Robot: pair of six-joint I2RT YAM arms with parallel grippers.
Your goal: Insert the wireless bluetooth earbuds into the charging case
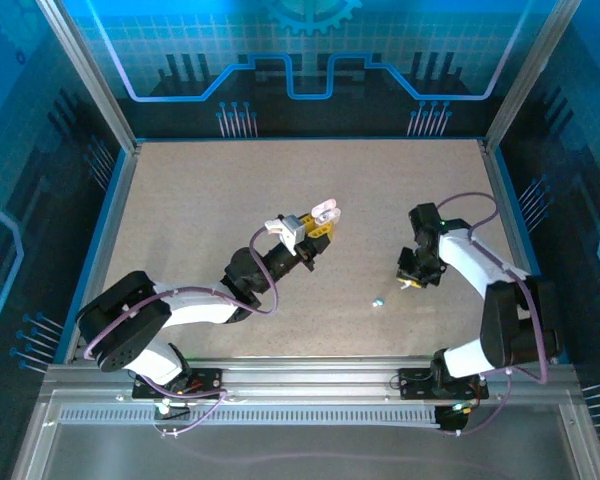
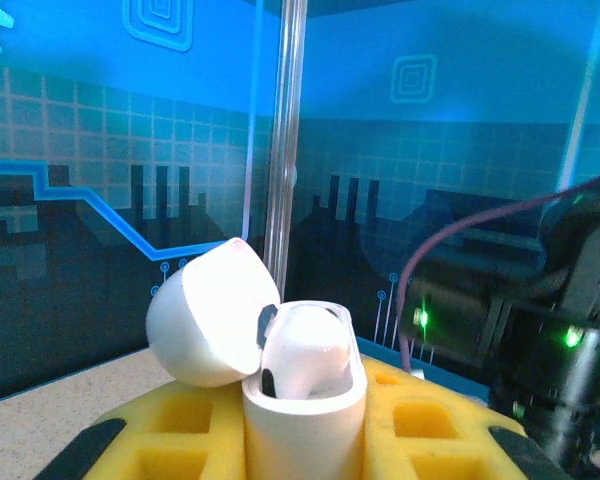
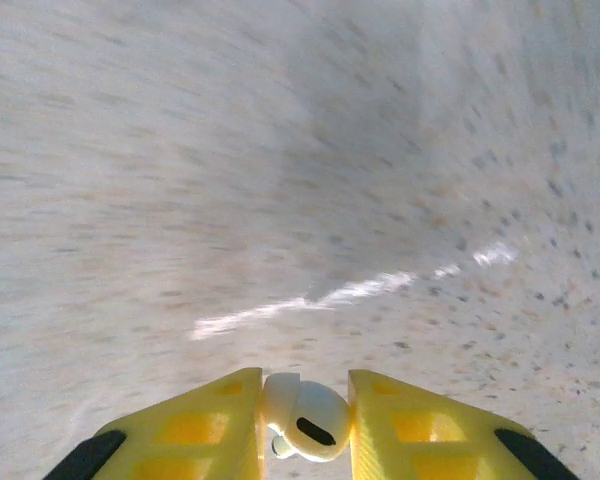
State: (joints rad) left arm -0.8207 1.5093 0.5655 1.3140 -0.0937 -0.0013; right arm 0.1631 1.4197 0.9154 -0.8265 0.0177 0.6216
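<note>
The left gripper (image 2: 305, 450), at the bottom centre of its wrist view, is clamped on the white charging case (image 2: 305, 415). The case's lid (image 2: 208, 312) is open, with a docked earbud (image 2: 302, 352) inside. The right gripper (image 3: 305, 425) pinches a white earbud (image 3: 320, 412) at its view's bottom centre. A light blue earbud (image 1: 378, 301) lies on the table (image 1: 210, 180), lower middle of the top view.

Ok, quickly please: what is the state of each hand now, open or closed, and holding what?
Left hand: closed, holding the open charging case.
Right hand: closed, holding a white earbud.
</note>
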